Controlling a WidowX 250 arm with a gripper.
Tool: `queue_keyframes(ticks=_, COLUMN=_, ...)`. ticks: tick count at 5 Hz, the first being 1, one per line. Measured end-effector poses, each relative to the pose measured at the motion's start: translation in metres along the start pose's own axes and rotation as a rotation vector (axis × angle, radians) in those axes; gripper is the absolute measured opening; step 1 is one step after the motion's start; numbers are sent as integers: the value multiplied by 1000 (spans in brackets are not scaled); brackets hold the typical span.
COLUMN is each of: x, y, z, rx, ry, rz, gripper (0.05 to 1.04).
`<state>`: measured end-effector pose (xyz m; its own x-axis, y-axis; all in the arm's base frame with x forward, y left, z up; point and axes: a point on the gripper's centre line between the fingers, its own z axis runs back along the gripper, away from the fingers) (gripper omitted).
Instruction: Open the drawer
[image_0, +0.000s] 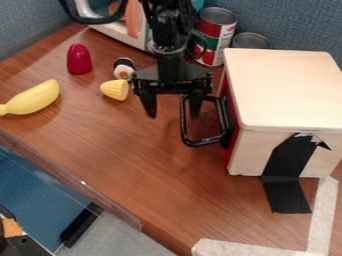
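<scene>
The black gripper (173, 111) hangs over the table just left of the wooden box (287, 90), its two fingers apart and pointing down. The drawer's red front (230, 117) shows as a narrow strip on the box's left side, flush with it as far as I can tell. From that front a black loop handle (184, 122) sticks out to the left. The finger nearer the box overlaps the handle's upper part, within the loop's outline; the other finger is outside it, to the left. Whether the finger nearer the box touches the handle I cannot tell.
Left of the gripper lie a yellow banana (33, 98), a dark red object (79, 59), a yellow piece (115, 90) and a small sushi-like toy (123, 68). Cans (215, 37) stand behind the box. Black tape (287, 165) runs from the box's front onto the table (160, 175).
</scene>
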<state>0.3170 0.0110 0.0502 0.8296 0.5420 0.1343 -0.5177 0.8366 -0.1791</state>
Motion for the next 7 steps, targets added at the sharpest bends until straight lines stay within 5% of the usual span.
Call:
queue_keyframes(ticks=1, x=-6, y=-4, z=-3, rx=-29, ry=45, rz=65, gripper=1001)
queue_keyframes(ticks=2, x=-7, y=1, z=-18, rx=9, ry=53, rz=74, gripper=967)
queue_keyframes(ticks=5, x=-14, y=40, z=-29, rx=67, ry=101, rz=88, gripper=176)
queue_keyframes(ticks=7, x=-21, y=60, z=-13, rx=15, ry=157, rz=104, gripper=129)
